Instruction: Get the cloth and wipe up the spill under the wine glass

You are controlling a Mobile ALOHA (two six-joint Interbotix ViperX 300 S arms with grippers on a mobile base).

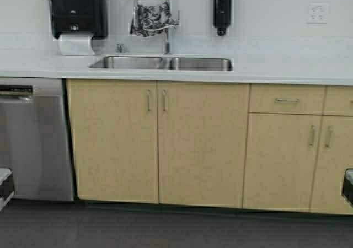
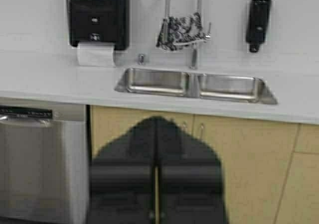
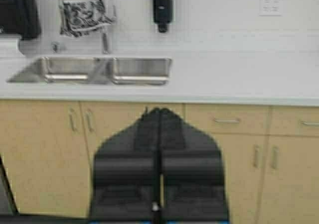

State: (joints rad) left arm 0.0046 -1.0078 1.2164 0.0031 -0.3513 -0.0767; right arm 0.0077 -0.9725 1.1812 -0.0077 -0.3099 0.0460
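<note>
A double steel sink [image 1: 161, 64] sits beside a paper-towel dispenser [image 1: 76, 10].

Both arms end in a matte black end effector [image 2: 156, 134] (broad, blocky fingers tapering to a point).

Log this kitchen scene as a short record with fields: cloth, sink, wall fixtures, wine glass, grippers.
cloth: black-and-white floral cloth draped over the faucet
sink: double steel sink set in the pale countertop
wall fixtures: black paper towel dispenser, black soap dispenser
wine glass: not in view
grippers: left gripper shut, right gripper shut, both short of the counter
</note>
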